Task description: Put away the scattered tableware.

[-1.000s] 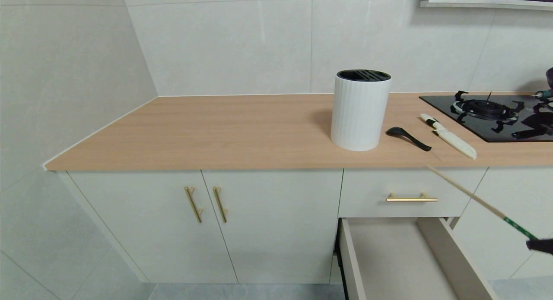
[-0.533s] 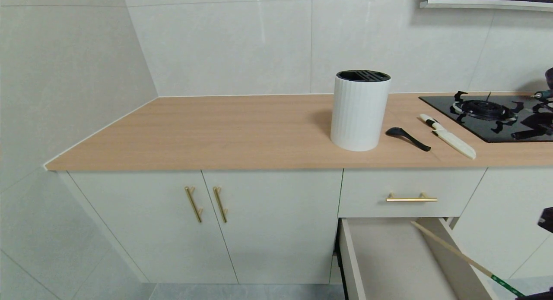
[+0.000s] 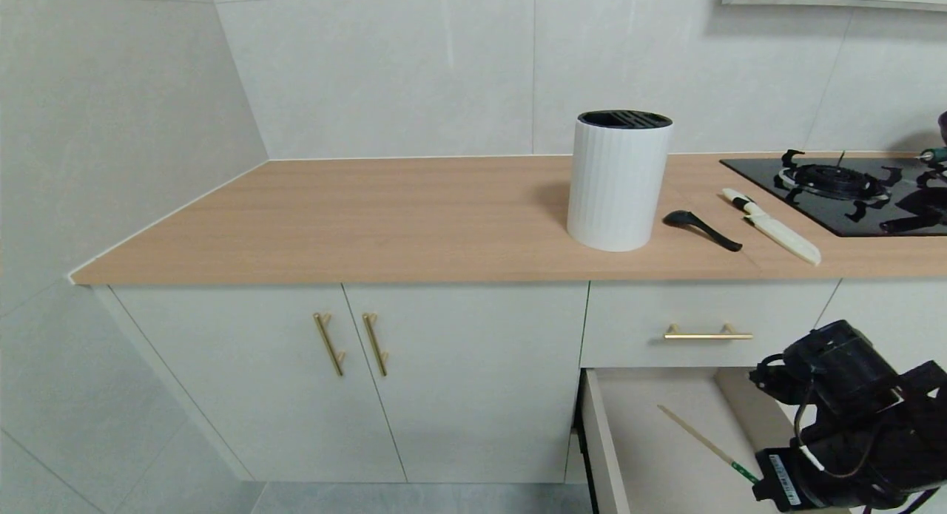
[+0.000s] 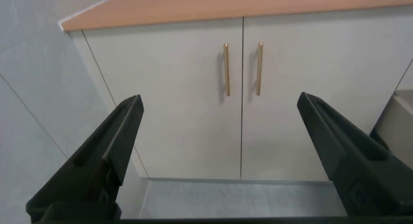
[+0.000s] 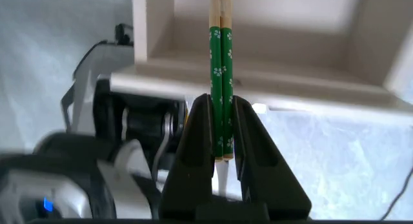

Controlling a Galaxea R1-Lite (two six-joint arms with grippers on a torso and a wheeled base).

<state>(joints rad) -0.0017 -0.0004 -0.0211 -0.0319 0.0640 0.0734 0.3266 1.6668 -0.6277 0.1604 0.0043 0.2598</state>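
Observation:
My right gripper (image 3: pixel 760 478) is shut on a pair of wooden chopsticks (image 3: pixel 699 441) with green ends. It holds them slanting down over the open lower drawer (image 3: pixel 596 440). In the right wrist view the chopsticks (image 5: pixel 219 62) are pinched between the gripper's (image 5: pixel 219 137) black fingers, tips pointing into the drawer. On the wooden countertop (image 3: pixel 385 218) lie a black spoon (image 3: pixel 699 229) and a white knife (image 3: pixel 773 226), to the right of a white ribbed utensil holder (image 3: pixel 618 181). My left gripper (image 4: pixel 219 104) is open, low in front of the cabinet doors.
A black gas hob (image 3: pixel 840 187) occupies the counter's right end. A closed drawer with a gold handle (image 3: pixel 708 335) sits above the open one. Two cabinet doors with gold handles (image 3: pixel 351 344) stand to the left. Tiled walls close off the back and left.
My right arm has come down and in with the chopsticks, from counter-edge height to over the open drawer. The head view has shifted slightly.

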